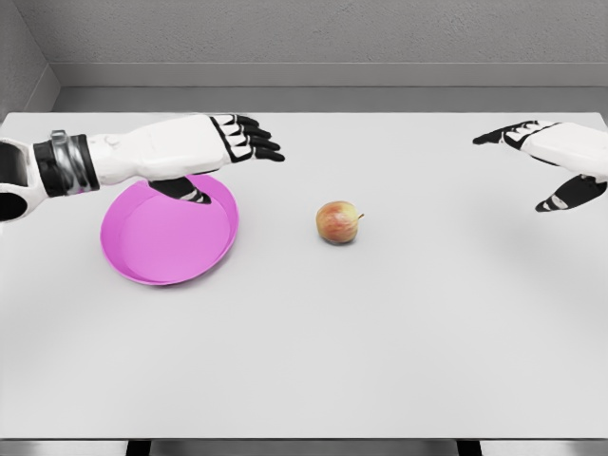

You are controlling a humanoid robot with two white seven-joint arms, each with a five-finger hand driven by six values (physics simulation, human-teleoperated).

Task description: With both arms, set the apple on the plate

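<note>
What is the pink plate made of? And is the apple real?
The plate looks like smooth plastic: one even pink, soft sheen. The apple looks like real fruit, with blotchy red-yellow skin and a stem, though this is a simulator's render.

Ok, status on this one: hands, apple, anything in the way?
Left hand open above the pink plate. Right hand open, far right. Apple on table, beside the plate, untouched. Nothing between them.
</note>
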